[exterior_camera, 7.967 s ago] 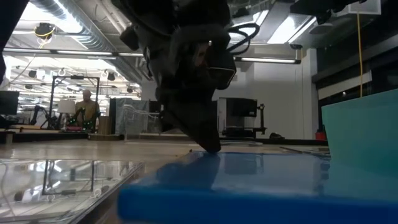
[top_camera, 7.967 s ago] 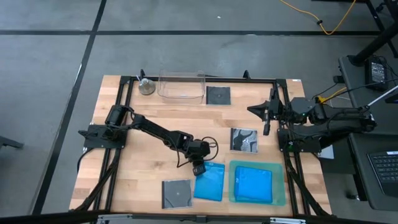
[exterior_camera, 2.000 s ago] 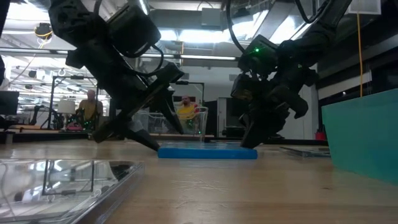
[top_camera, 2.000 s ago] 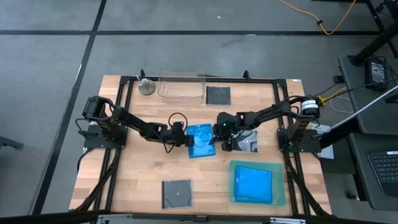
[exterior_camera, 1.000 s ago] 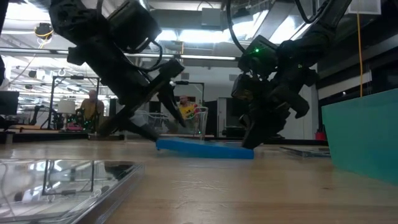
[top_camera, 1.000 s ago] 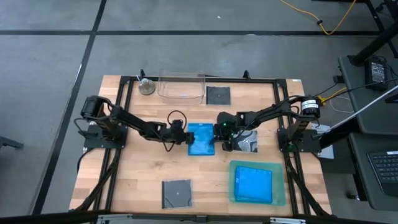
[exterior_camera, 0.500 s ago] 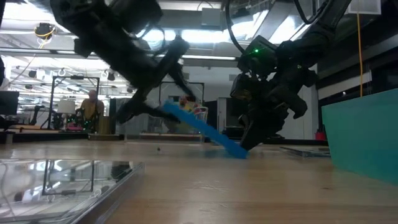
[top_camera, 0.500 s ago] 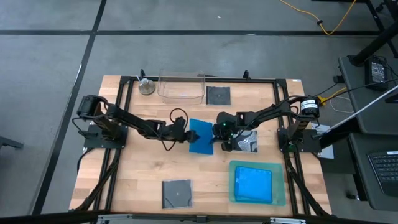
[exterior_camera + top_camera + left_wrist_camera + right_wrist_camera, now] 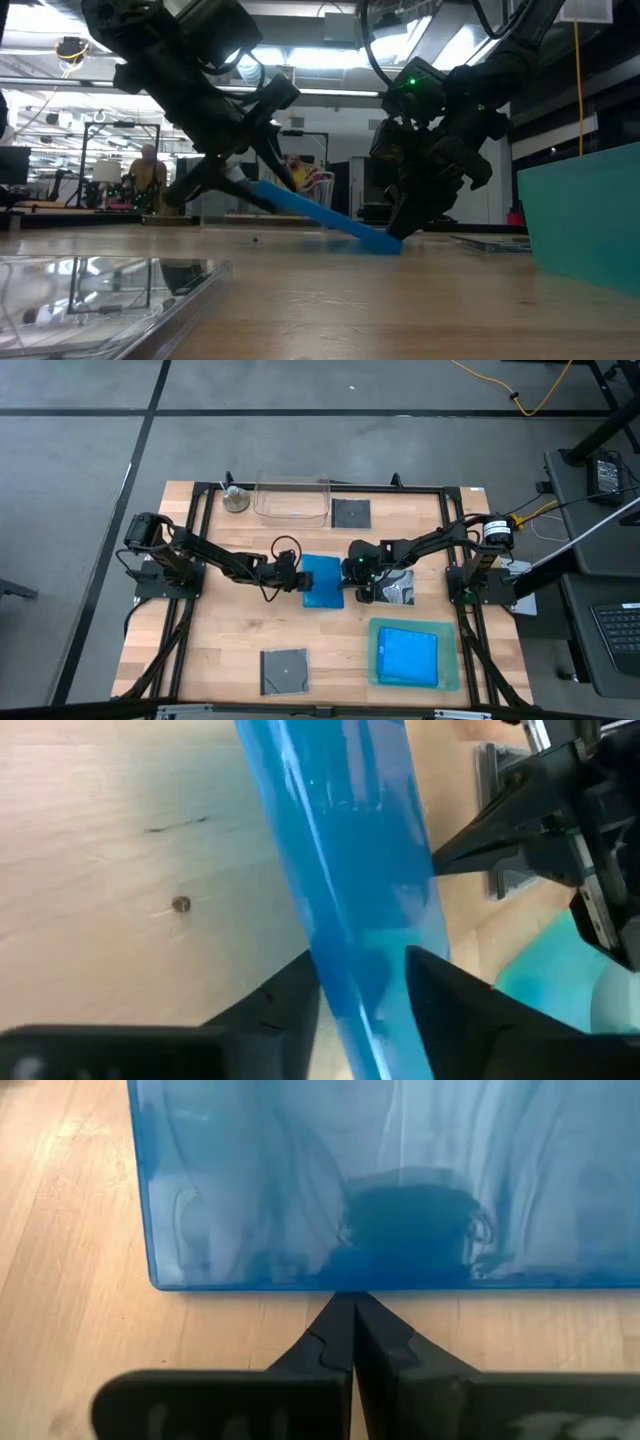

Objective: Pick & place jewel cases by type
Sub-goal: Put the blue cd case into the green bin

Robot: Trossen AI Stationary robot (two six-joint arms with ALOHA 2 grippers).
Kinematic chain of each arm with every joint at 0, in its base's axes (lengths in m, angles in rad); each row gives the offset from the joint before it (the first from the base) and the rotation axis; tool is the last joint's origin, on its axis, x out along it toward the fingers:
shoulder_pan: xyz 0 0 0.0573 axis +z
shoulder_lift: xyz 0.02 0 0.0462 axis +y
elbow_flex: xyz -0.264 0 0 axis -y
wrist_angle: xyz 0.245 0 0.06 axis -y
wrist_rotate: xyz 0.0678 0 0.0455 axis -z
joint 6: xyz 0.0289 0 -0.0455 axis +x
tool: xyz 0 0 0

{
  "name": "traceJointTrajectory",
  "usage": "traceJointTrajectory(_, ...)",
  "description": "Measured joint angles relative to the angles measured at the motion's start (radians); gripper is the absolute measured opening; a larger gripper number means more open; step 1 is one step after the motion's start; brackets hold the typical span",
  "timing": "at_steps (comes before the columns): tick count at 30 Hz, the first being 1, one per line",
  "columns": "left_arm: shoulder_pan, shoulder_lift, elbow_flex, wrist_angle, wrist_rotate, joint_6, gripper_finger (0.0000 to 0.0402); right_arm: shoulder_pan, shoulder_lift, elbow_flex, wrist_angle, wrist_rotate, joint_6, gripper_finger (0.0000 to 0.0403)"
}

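A bright blue jewel case (image 9: 323, 581) sits tilted at the table's middle, its left edge raised and its right edge (image 9: 385, 243) on the wood. My left gripper (image 9: 300, 579) is closing on the raised edge. My right gripper (image 9: 352, 588) is shut, its tips at the case's low right edge. A black-and-white patterned case (image 9: 397, 586) lies partly under the right arm. One dark case (image 9: 284, 671) lies near the front edge, another (image 9: 350, 513) at the back. A further blue case (image 9: 409, 656) lies in the green tray (image 9: 450, 678). My left gripper has the blue case's raised left edge (image 9: 345, 970) between its two fingers (image 9: 290, 1005), one by each flat face. It comes slanting down from the table's left. The case hangs tilted, its right edge on the table. My right gripper presses its shut fingertips (image 9: 352, 1308) against the case's low right edge (image 9: 350, 1283), at table level. It comes slanting down from the table's right.
A clear plastic tub (image 9: 291, 500) and a small round metal object (image 9: 236, 500) stand at the back left. A black frame (image 9: 300, 487) runs around the work area. Bare wood lies at the front left.
My left gripper is closing on the blue case's left edge and has raised it a little. The case, nearly flat a second ago, now stands tilted. Its right edge has stayed on the table against my right gripper's shut tips.
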Motion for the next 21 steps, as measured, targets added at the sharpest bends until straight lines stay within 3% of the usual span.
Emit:
traceJointTrajectory(9,-0.001,-0.002,0.0,0.009,-0.005,0.006,0.0049,0.0,-0.001,0.0,-0.002,0.0,-0.001,0.0005)
traceJointTrajectory(12,-0.001,-0.012,0.0,0.014,-0.004,0.024,0.0041,-0.001,-0.021,0.0,-0.03,0.017,-0.026,0.0005)
traceJointTrajectory(18,0.0,-0.083,0.0,-0.026,-0.052,0.11,0.0038,-0.026,-0.143,-0.005,-0.195,0.174,-0.129,0.0005)
traceJointTrajectory(21,0.009,-0.132,-0.001,-0.079,-0.095,0.15,0.0037,-0.05,-0.216,-0.003,-0.255,0.204,-0.147,0.0008)
